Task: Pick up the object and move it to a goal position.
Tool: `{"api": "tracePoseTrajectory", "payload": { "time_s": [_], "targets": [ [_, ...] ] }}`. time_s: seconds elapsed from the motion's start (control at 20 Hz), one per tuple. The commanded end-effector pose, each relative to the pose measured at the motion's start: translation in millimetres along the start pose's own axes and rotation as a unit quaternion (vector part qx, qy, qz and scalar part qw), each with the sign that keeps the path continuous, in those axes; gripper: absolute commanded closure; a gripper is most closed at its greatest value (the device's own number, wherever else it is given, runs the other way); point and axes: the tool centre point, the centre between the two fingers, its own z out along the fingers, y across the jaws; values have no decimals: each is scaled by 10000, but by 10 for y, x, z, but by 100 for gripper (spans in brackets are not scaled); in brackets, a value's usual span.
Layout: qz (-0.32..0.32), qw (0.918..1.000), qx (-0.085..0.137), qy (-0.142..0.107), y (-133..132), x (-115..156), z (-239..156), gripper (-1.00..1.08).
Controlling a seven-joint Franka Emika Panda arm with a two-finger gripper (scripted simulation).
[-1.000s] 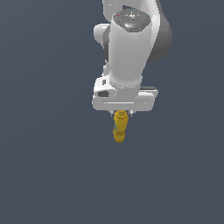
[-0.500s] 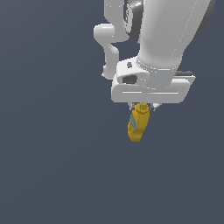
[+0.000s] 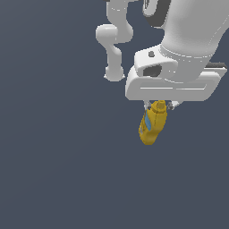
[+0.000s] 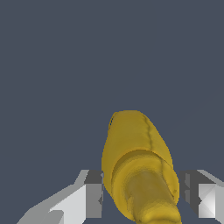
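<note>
Since a second ago we see the arm much larger in the exterior view and shifted toward the exterior view's right, with the bottle [image 3: 153,124] riding along under the hand [image 3: 158,105]. We read that as the carry phase: pickup done, transport to the goal under way. No goal marker shows, so we cannot tell how far is left.

The hand is clamped on the bottle near its ribbed cap end. In the wrist view the fingers [image 4: 93,194] sit on either side of the neck, touching or nearly so. The bottle [image 4: 138,166] hangs below the hand, body pointing away from it, slightly tilted, label side toward the exterior view's left. It looks clear of the table [image 3: 53,170].
</note>
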Motion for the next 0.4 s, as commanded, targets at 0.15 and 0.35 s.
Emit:
{"api": "tracePoseTrajectory", "payload": {
  "time_s": [0.15, 0.35],
  "targets": [
    [4, 10000, 8, 44, -62, 39, -122, 108],
    [0, 10000, 9, 44, -73, 46, -130, 108]
  ]
}}
